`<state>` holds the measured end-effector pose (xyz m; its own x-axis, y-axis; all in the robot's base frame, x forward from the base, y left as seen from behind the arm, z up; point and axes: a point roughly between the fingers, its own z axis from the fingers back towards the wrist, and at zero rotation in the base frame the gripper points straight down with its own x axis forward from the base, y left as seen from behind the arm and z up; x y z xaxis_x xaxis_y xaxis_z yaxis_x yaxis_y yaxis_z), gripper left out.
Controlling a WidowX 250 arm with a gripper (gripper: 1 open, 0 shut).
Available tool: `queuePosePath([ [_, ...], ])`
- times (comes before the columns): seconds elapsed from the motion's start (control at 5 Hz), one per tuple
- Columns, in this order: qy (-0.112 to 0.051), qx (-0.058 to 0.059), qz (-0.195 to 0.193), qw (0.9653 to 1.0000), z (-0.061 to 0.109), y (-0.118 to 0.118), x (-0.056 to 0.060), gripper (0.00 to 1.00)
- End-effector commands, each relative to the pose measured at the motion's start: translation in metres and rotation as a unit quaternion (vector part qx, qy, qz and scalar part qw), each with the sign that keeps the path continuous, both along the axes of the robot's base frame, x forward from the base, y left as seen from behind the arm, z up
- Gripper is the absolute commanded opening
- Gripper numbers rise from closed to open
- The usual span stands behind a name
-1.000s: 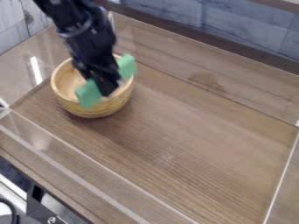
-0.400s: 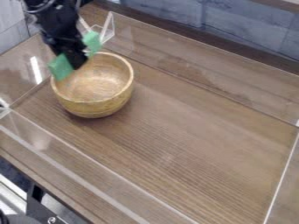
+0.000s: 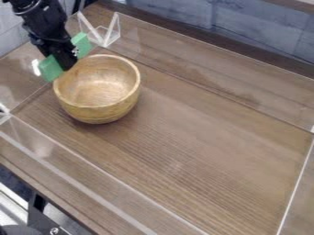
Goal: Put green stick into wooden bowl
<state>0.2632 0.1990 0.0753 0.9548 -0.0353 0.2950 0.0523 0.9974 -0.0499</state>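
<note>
Brown wood-grain tabletop (image 3: 196, 128) fills most of the view, fenced by low clear plastic walls (image 3: 147, 207) along its edges, with a grey tiled wall behind at the far right. On the left half of that surface sits the wooden bowl (image 3: 98, 89), round, light tan, thick-walled and upright; its hollow shows only bare wood grain, nothing lying inside.

At the far left, just beyond the bowl's left rim, the black arm reaches down from the top corner and ends in the gripper (image 3: 57, 57), pointing steeply downward. Its jaws are open and empty, with green finger pads: one bright green pad shows low on the left, the other shows higher on the right. The gripper is held off the table, outside the bowl and close to its far-left rim.
</note>
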Motion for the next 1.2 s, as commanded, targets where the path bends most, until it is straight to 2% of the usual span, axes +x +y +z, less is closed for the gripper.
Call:
queuePosePath([
  [0.0, -0.009, 0.009, 0.007, 0.9999, -0.001, 0.0, 0.006, 0.0],
  [0.4, -0.002, 0.011, 0.033, 0.9994, -0.006, 0.008, 0.018, 0.0],
  [0.8, 0.004, 0.009, 0.018, 0.9998, -0.012, -0.005, 0.022, 0.0],
  [1.0, 0.008, 0.009, -0.025, 0.9996, -0.021, -0.002, 0.019, 0.0],
])
